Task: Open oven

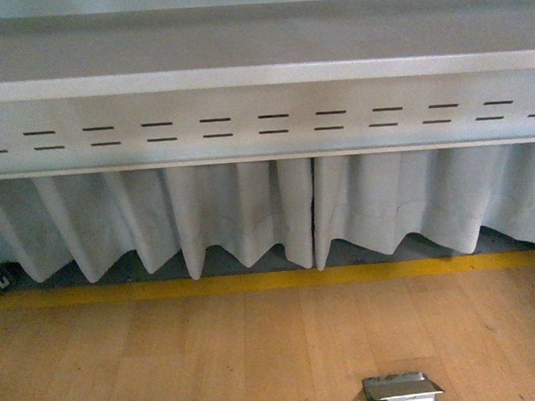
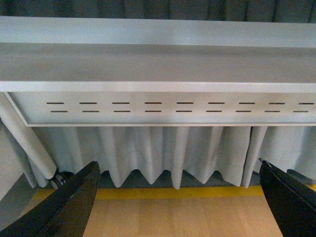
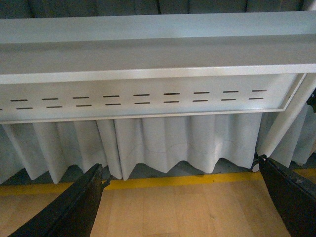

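No oven in any view yet: both wrist cams face the slotted grey bench [image 1: 262,118] & white skirt [image 1: 241,211], left gripper [image 2: 177,168] & right gripper [image 3: 180,165] jaws spread wide, empty, prob. pre-set for the handle.

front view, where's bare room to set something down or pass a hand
The wooden floor is bare from the yellow line down to the near edge, except the metal floor box at lower right. The grey tabletop strip in view is bare too. Under it, the white curtain closes the gap.
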